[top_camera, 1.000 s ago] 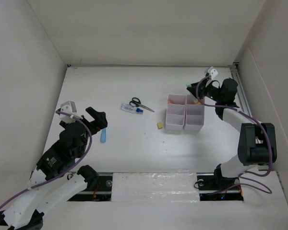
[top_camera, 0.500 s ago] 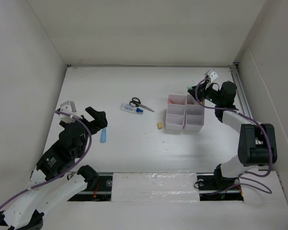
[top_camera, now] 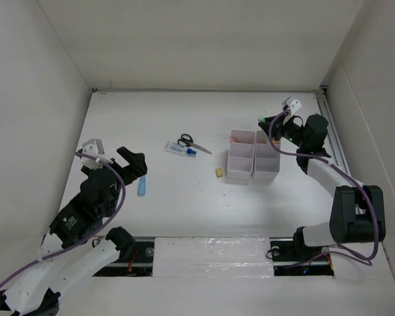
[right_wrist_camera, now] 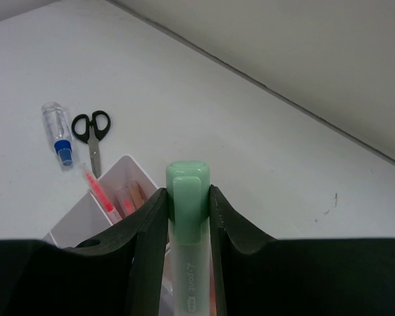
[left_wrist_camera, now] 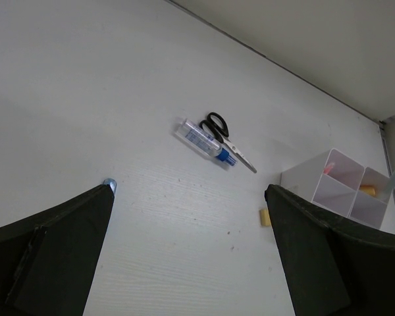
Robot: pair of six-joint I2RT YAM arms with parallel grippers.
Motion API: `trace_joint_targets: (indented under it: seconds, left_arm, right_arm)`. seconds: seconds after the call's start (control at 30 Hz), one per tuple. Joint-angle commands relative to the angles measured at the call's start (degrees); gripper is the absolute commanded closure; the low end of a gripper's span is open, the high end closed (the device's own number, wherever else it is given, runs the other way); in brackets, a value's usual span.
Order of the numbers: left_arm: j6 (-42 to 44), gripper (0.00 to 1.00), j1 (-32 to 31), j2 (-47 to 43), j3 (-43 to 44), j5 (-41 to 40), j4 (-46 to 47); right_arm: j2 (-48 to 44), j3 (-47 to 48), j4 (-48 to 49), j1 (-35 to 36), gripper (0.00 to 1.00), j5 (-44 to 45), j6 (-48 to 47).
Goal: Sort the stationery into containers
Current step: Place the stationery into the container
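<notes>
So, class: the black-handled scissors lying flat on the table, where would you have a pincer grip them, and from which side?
Likely from straight above, across the closed blades near the tip. The scissors lie flat, so nothing offers from the side, and the blades are the narrowest part. The tube lies close alongside the handles, crowding that end.

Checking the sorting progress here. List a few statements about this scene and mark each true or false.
1. The right hand grips a green highlighter. True.
2. The left hand holds the scissors. False: it is open and empty; the scissors lie on the table.
3. The organiser is empty. False: a red pen stands in one compartment.
4. The blue-capped tube lies beside the scissors. True.
</notes>
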Motion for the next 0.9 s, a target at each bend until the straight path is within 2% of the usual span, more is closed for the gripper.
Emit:
trace_joint_targets:
  seconds: [0.0, 0.17, 0.8, 0.87]
  left_arm:
    - [1.05, 0.0, 0.21, 0.49, -0.53, 0.13, 1.79]
    - [1.05, 0.0, 0.21, 0.49, -0.53, 0.66, 1.79]
    - [1.05, 0.0, 0.21, 0.49, -0.53, 0.66, 1.79]
    - [1.05, 0.0, 0.21, 0.49, -0.53, 0.66, 1.79]
  right_arm:
    - [0.32, -0.37, 0.21, 0.3, 0.69, 1.25, -1.51]
    - [1.9, 0.24, 0.99, 0.83, 0.76, 1.61, -1.52]
    - [6.91, 4.9, 0.38, 0.3, 0.78, -1.2, -0.99]
    - [6.91, 3.42, 1.43, 0.3, 0.75, -1.2, -1.51]
